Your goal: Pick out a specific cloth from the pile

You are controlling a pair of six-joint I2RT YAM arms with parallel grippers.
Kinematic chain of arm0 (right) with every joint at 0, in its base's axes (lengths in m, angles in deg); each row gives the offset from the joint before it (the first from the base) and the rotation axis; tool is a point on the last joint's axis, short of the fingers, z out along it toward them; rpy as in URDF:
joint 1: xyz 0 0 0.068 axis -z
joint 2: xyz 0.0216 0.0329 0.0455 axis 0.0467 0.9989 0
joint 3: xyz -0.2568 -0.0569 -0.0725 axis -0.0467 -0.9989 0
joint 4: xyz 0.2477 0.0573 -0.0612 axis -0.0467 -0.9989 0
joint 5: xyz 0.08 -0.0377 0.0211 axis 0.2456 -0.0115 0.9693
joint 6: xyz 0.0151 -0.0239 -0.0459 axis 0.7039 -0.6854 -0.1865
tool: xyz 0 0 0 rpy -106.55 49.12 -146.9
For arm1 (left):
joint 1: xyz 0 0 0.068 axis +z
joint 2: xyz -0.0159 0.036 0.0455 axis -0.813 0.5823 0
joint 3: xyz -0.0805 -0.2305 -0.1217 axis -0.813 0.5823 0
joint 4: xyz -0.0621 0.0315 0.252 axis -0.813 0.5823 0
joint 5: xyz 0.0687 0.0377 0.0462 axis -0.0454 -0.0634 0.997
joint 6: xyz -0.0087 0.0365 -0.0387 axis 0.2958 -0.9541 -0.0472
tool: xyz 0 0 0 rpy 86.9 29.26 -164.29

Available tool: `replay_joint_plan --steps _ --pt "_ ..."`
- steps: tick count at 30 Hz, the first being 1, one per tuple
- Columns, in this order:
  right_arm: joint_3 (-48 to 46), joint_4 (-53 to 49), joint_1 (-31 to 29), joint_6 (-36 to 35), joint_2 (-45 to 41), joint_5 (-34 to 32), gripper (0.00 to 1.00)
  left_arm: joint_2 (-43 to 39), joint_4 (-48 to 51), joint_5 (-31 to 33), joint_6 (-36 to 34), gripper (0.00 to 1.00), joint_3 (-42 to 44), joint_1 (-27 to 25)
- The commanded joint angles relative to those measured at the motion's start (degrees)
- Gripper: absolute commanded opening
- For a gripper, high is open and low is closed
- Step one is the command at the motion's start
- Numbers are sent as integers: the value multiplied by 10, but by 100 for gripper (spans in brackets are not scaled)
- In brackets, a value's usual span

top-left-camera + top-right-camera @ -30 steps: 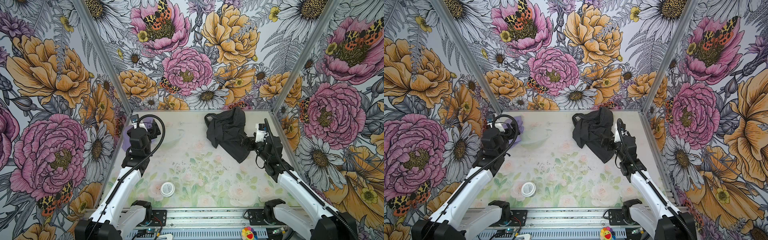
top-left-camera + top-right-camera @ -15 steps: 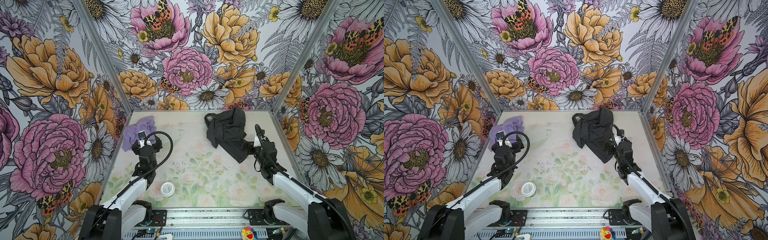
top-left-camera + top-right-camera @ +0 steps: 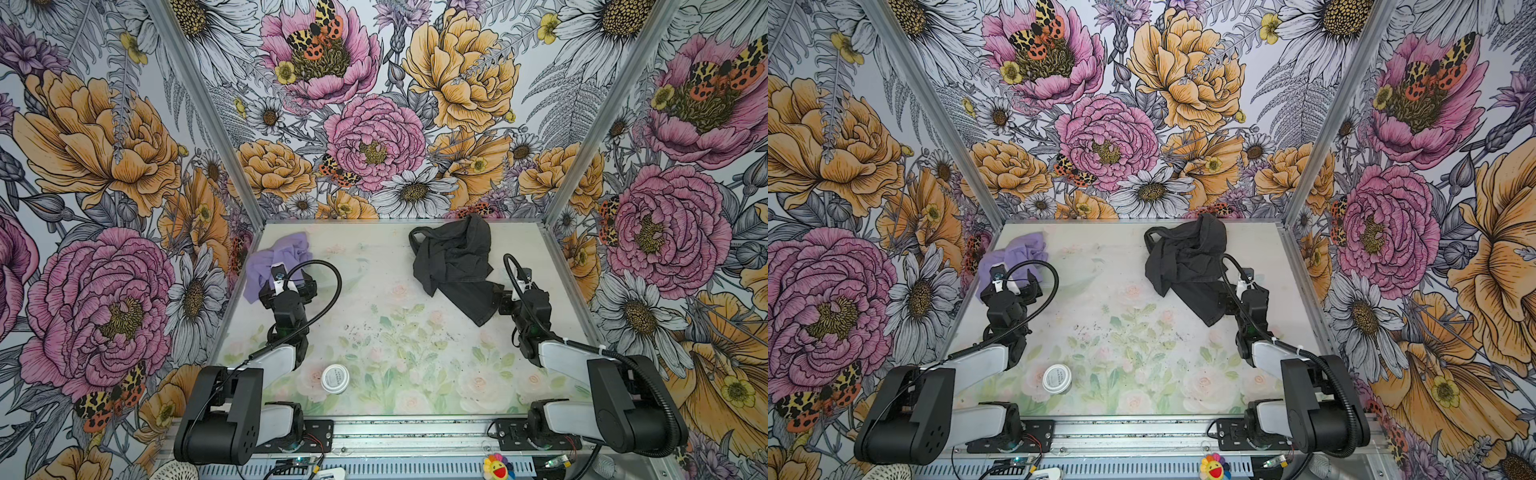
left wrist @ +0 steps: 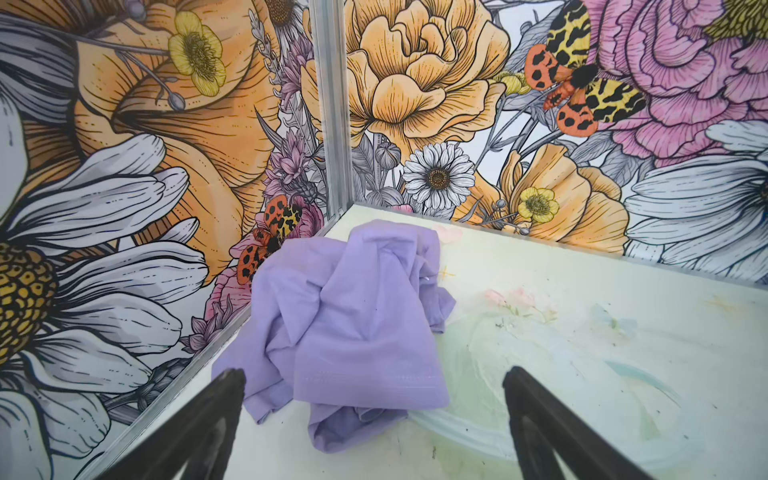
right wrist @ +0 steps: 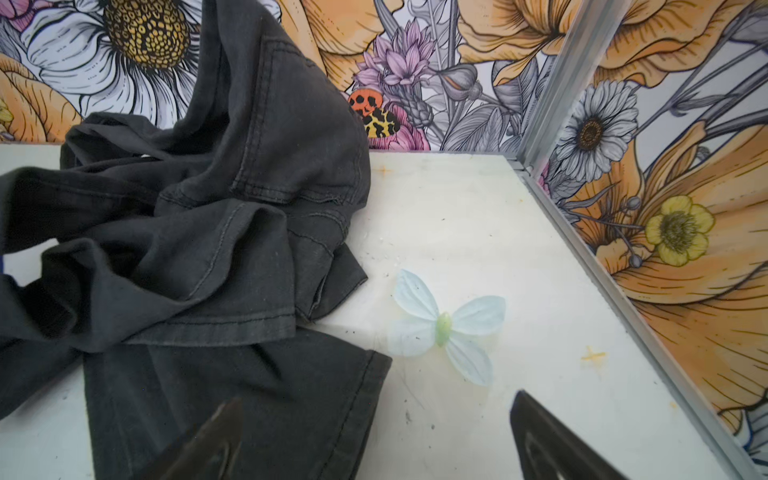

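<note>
Overhead stereo pair; left wrist camera near cloth (image 4: pixel 353 316)

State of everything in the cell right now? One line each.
lavender cloth: crumpled in the far left corner, not held.
black cloth: heaped at far right, apart from the lavender one, not held.
left gripper: open, empty, facing the lavender cloth.
right gripper: open, empty, at the black cloth's near edge.
white round tub: sits alone near the front edge.

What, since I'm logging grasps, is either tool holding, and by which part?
Nothing is held. The left tool stands open facing the lavender cloth; the right tool stands open at the black cloth's edge, closed on nothing.
</note>
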Motion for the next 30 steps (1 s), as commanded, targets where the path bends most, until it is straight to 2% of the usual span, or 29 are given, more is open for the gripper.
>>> replay_joint_plan --steps 1,4,6,9,13,15,16,17,19,21,30 --pt "-14 140 13 -21 39 -6 99 -3 -39 -61 23 99 21 20" --pt "-21 227 35 -17 119 49 99 44 -119 -88 45 99 45 45" --pt "-7 184 36 -14 111 55 99 60 -117 -105 56 99 36 59" --pt "1 174 39 -16 115 71 99 86 -101 -128 56 99 20 66" --pt "24 139 44 -12 120 75 99 131 -97 -147 28 99 -6 45" --pt "27 131 47 -10 119 73 99 173 -137 -176 9 99 -10 39" --pt "27 133 46 -9 120 73 100 154 -87 -166 10 99 -20 38" --pt "27 130 46 -7 118 64 100 154 -82 -163 11 99 -24 37" --pt "33 123 46 16 121 11 99 166 -113 -161 8 99 -18 35" --pt "27 135 47 23 120 -13 99 164 -108 -156 8 99 -20 33" --pt "25 138 45 22 119 -15 99 165 -100 -156 -6 99 -25 23"
